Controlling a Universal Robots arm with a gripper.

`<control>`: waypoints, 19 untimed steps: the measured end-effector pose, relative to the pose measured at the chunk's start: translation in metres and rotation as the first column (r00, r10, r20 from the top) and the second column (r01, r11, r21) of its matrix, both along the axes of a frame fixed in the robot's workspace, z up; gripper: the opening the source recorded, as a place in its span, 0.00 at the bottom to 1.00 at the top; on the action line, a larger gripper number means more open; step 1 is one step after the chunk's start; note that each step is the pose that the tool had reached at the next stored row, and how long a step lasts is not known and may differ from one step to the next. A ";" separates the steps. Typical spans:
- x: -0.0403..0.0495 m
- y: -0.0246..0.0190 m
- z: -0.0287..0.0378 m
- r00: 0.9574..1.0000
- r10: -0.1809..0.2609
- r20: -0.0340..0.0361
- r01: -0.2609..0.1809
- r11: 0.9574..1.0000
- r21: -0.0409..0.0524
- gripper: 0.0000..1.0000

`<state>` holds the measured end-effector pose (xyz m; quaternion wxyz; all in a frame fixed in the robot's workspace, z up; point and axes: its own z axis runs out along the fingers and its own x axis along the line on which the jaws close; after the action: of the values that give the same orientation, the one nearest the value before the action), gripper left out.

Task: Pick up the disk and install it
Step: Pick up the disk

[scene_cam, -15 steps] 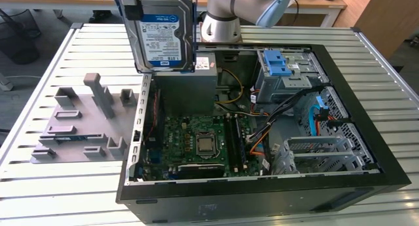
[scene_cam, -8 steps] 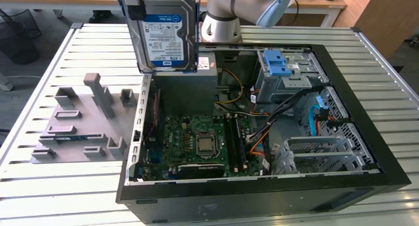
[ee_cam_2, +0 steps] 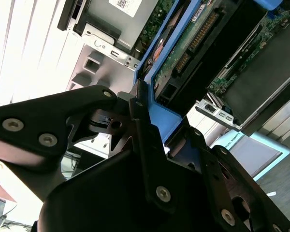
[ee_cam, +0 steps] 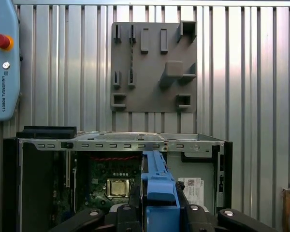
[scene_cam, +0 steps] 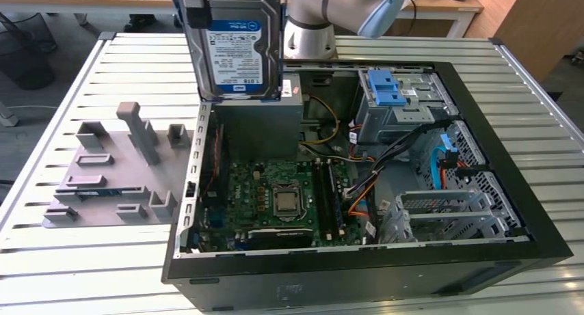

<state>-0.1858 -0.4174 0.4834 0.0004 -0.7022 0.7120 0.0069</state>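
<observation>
While clamped on the blue-framed disk [scene_cam: 235, 42] with jaws tight against its edges, held it upright above the open computer case [scene_cam: 522, 192]. Below the pincer [ee_cam: 158, 205], saw case rim and bays apart from the disk, open air all round it. Noted a white-and-blue label [scene_cam: 234, 55] on the disk's broad face. Beyond the case from the pincer, noted a grey fixture plate [ee_cam: 154, 67] on the slatted table [ee_cam: 261, 72]
</observation>
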 end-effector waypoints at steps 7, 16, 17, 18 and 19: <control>0.0095 -0.0001 0.0000 1.000 0.000 0.000 0.000 1.000 0.000 0.36; 0.0201 -0.0009 0.0000 1.000 0.000 0.000 0.000 1.000 0.000 0.36; 0.0202 -0.0008 0.0000 1.000 0.000 0.000 0.000 1.000 0.000 0.36; 0.0204 -0.0008 0.0000 1.000 0.000 0.000 0.000 1.000 0.000 0.36; 0.0205 -0.0008 0.0000 1.000 0.000 0.000 0.000 1.000 0.000 0.36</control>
<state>-0.1653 -0.4183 0.4834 0.0004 -0.7022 0.7120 0.0069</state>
